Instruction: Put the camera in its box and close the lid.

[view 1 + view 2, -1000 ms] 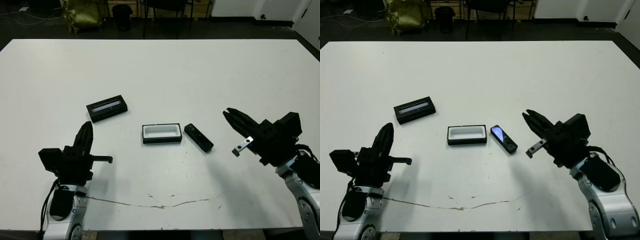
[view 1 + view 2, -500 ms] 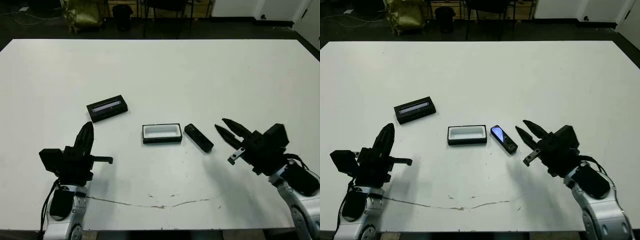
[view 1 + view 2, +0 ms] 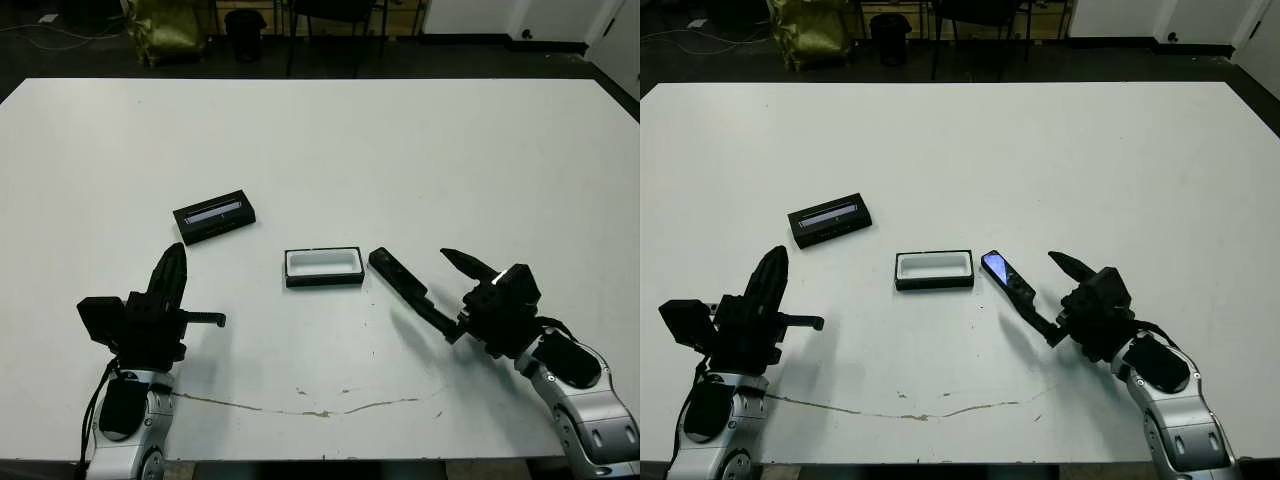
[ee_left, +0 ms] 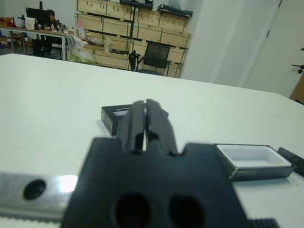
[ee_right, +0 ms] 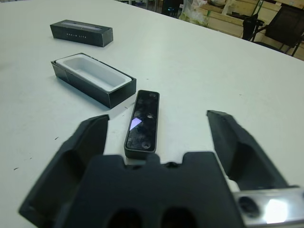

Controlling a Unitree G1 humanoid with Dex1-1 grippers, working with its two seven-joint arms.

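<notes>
Our right pincer (image 5: 154, 137) stands wide, one finger on each side of the camera's near end, nothing gripped yet. Our left pincer (image 3: 170, 272) hovers near the worktop's front left corner with its fingers pressed together and empty.

The camera (image 3: 1006, 280) lies flat on the worktop (image 3: 400, 150), just beside the right end of the box (image 3: 323, 267), roughly midway across and toward the front edge. The box sits open, its white lining showing. The lid (image 3: 214, 216) rests well apart, further left and a little further back.

We judge the camera light and rigid, with a smooth, glossy face that could slip under the fingers. It sits low, so there is little side wall to catch. We would take it across its narrow width, on the long edges near the middle, keeping off the shiny patch and the buttons.

The worktop is white, flat and hard, marked by a thin brownish line along the front. Beyond it we see a dark floor, a chair, stacked wooden crates and a person seated at a far desk.
</notes>
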